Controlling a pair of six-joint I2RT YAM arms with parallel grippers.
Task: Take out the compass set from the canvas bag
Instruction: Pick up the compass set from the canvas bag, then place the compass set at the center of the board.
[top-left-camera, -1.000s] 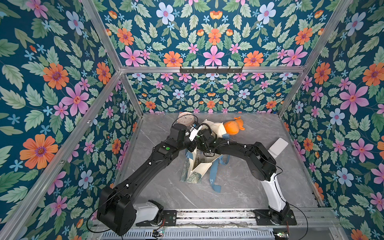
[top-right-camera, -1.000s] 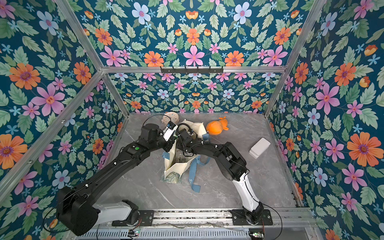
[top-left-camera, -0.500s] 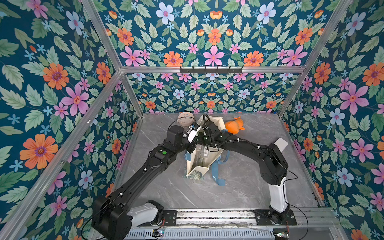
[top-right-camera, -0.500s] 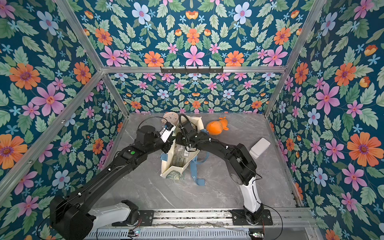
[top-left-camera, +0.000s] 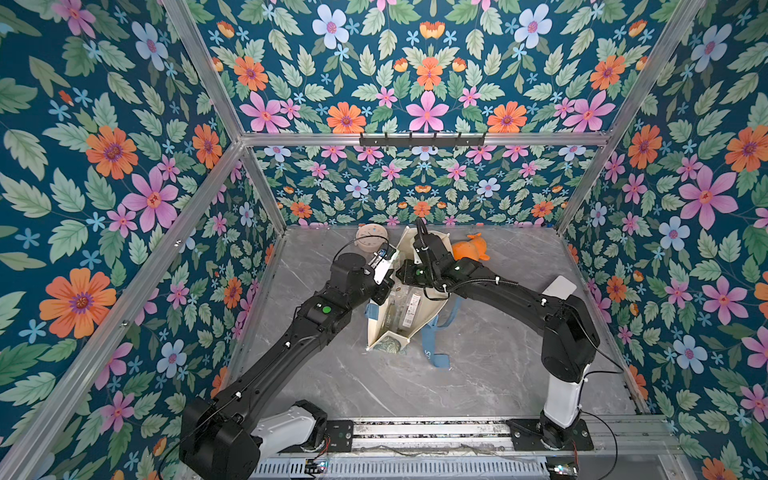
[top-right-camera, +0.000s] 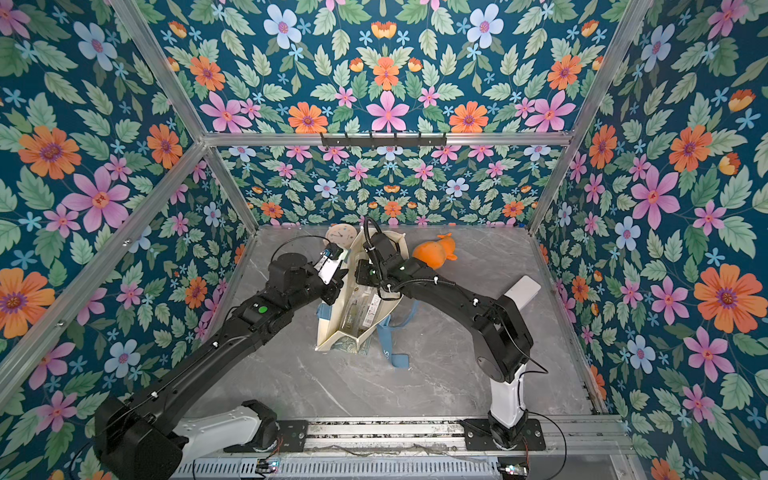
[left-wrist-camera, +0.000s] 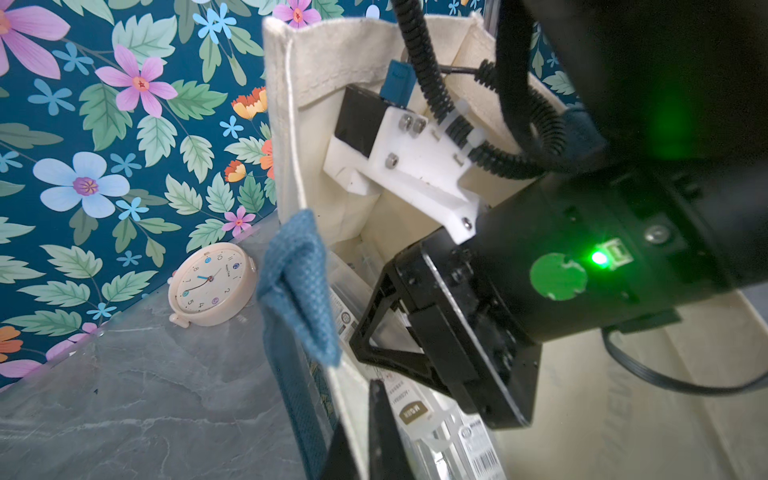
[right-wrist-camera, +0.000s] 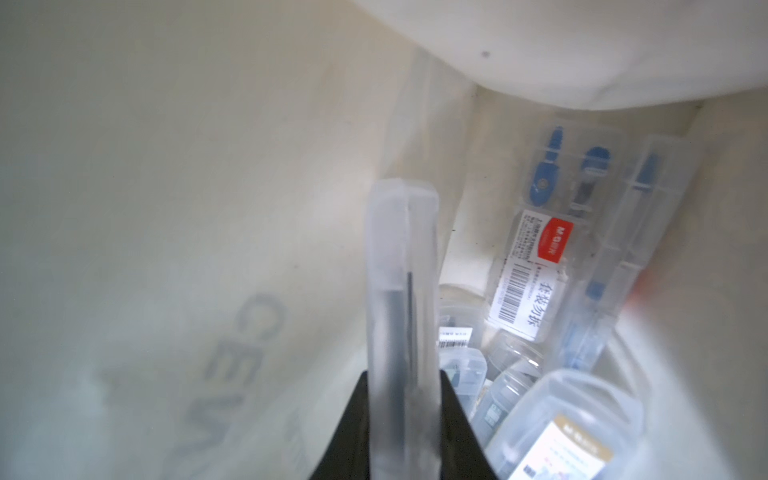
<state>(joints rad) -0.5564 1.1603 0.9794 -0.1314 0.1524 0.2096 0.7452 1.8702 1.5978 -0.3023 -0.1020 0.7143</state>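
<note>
From my station I see the canvas bag standing mouth-up toward the far middle of the grey marble desk, between a cream clock and an orange plush toy. One dusty-blue strap trails on the desk at the bag's near side, and a white flat box lies well apart by the right wall. My left tool is closed together on the bag's cream rim, next to the folded blue strap end, and holds the mouth open. My right arm reaches down through that mouth. In the right wrist view the right tool is clamped on a clear flat case. The case faces the lens edge-on, upright against the bag's inner wall, with a thin dark rod showing through it. From this angle I cannot tell whether that case is a compass set. One compass set I can make out plainly: a clear box with blue parts and a red-and-white barcode label. It lies deeper in the bag, apart from the tool, among more clear boxes.
</note>
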